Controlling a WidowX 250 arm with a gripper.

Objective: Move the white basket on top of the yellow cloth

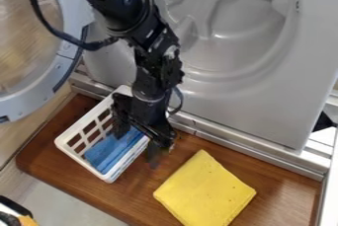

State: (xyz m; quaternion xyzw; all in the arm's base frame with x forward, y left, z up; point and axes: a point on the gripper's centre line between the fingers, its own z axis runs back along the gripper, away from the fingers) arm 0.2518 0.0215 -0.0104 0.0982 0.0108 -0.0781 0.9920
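Over the right side of the white basket (79, 160) hangs my gripper (139, 140), its fingers apart: one is down inside the basket and the other is outside, beyond its right wall. The basket stands upright on the brown wooden surface, with a folded blue cloth (111, 150) in it. The arm hides part of the basket's back right rim. To the right, apart from the basket, the folded yellow cloth (204, 190) lies flat on the wood.
Behind the wooden surface (277, 185) stands the grey washer front (264, 106), with a metal ledge along its foot. A round open door (36, 89) is at the upper left. Some black and orange object (17, 215) sits at the lower left corner.
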